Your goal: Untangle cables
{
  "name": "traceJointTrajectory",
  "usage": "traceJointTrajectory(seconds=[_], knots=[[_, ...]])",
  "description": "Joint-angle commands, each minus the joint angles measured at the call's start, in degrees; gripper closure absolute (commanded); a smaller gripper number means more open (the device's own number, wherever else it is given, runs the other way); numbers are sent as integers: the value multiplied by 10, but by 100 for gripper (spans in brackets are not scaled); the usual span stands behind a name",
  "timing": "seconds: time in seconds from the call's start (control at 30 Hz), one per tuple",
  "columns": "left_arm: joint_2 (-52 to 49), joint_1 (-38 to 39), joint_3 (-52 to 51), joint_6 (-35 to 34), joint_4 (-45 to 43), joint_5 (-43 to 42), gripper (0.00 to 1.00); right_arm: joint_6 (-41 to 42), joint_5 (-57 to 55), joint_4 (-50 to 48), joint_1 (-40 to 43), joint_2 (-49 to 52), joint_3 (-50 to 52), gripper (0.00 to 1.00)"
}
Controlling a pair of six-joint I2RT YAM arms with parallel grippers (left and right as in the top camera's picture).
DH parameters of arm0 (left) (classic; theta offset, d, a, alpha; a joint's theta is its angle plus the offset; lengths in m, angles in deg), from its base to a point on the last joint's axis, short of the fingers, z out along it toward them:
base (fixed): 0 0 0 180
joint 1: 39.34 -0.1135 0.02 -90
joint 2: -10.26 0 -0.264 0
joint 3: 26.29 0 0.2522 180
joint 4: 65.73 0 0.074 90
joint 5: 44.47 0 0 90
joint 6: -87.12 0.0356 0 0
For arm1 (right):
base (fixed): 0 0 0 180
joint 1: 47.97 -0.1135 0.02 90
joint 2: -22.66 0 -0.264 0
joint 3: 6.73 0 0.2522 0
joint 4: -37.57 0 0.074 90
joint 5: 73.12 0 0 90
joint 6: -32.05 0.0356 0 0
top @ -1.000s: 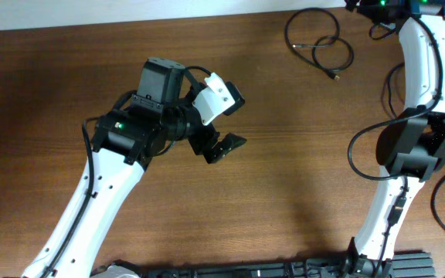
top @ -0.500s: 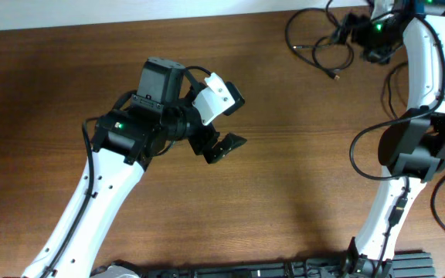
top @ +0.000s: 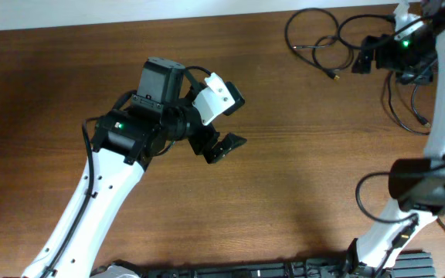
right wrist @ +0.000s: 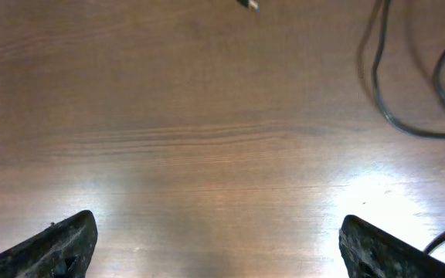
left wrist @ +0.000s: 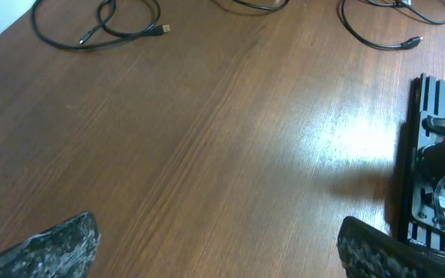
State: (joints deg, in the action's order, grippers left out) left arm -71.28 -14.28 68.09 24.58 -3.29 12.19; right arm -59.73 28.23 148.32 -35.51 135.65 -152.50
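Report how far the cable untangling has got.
Done: nothing visible; the cables lie in overlapping loops near the far edge of the table. In hand: nothing; the right gripper hovers open beside them, the left gripper open mid-table. Left: grasping and pulling the loops apart.

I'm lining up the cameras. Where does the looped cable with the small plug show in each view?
Overhead: the looped cable lies at the top, right of centre.
Left wrist: top left corner.
Right wrist: not clearly in it; a plug tip at the top edge may be its end.
Shared landmark: the brown wooden table.
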Motion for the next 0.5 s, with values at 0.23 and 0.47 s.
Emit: traceJointTrajectory(seconds=[0.23, 0.47], knots=[[9, -1, 10, 5, 0, 2, 1, -23, -11, 3, -122, -159, 23, 1], [9, -1, 10, 5, 0, 2, 1, -23, -16, 3, -208, -293, 192, 1]])
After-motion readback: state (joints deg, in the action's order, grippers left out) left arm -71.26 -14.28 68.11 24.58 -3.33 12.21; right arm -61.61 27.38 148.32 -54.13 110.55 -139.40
